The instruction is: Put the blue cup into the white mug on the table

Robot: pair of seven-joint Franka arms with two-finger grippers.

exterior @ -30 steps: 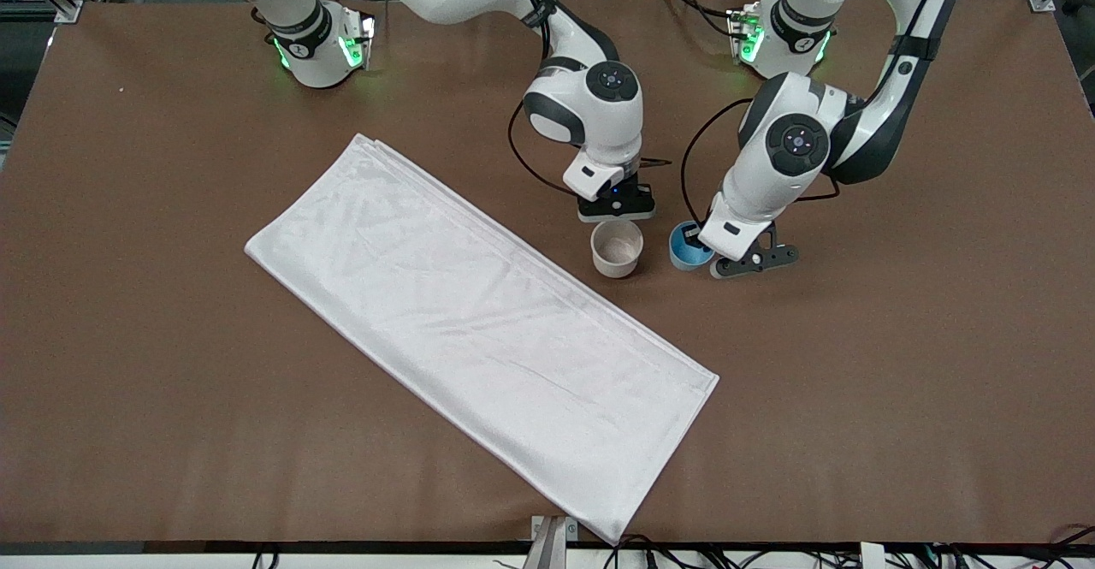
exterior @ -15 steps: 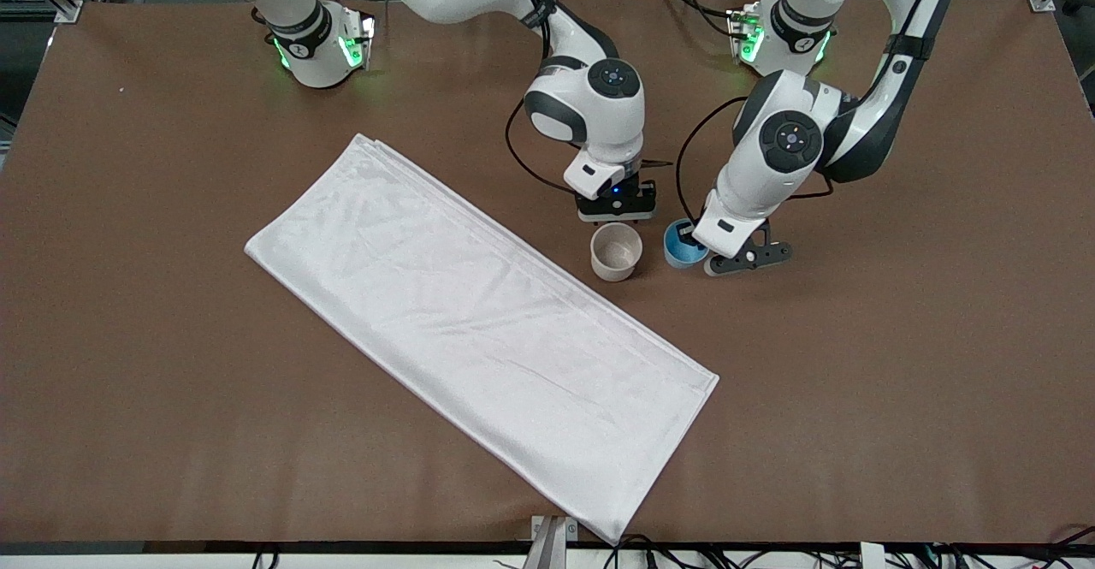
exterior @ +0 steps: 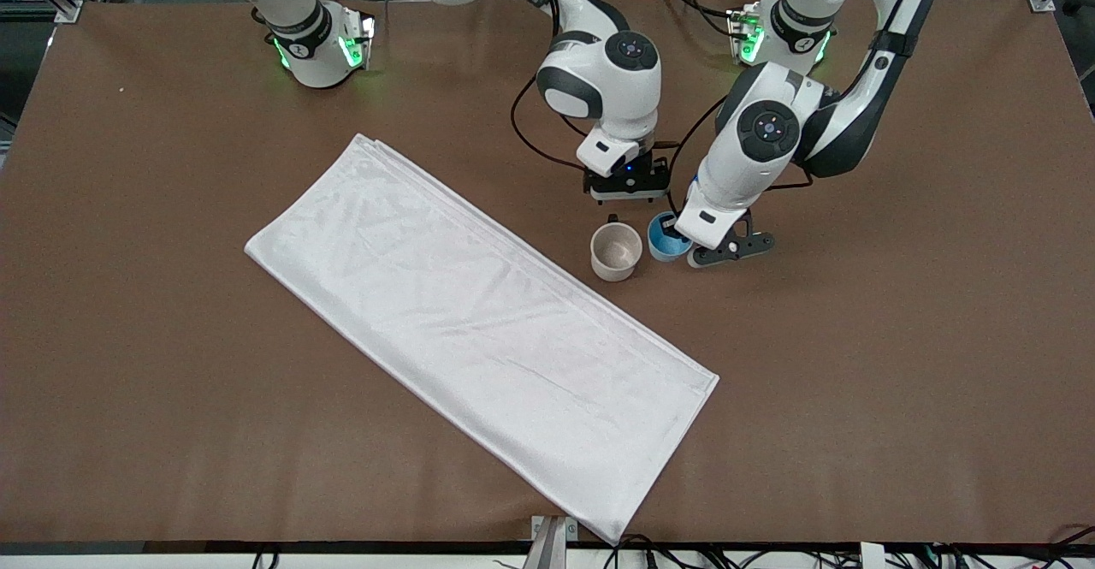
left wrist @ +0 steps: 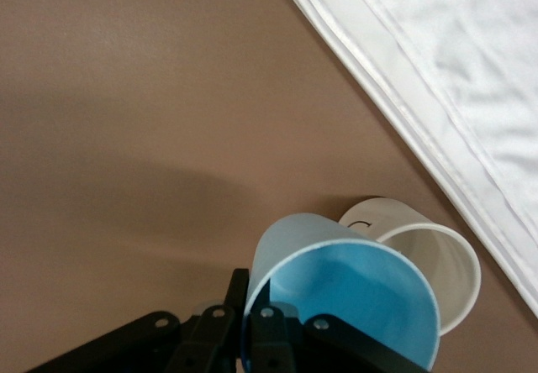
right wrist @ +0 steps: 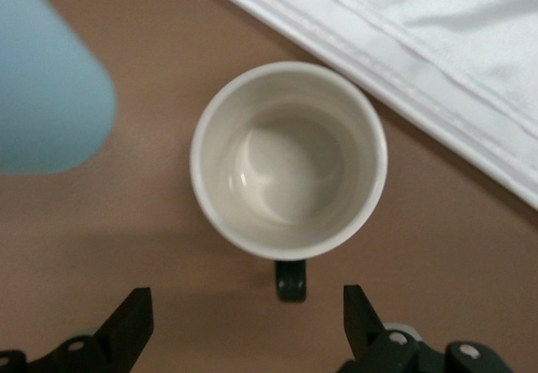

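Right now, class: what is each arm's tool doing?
Left tool: closed on the blue cup.
Right tool: open above the white mug, holding nothing.

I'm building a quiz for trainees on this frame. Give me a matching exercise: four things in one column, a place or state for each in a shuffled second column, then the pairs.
Things:
1. blue cup
2. white mug
3. right hand
4. white cloth

Places or states:
A. open, above the mug
B. folded flat, nearest the front camera
C. gripped by the left hand, beside the mug
D. upright on the table, nothing inside

Pairs: 1-C, 2-D, 3-A, 4-B
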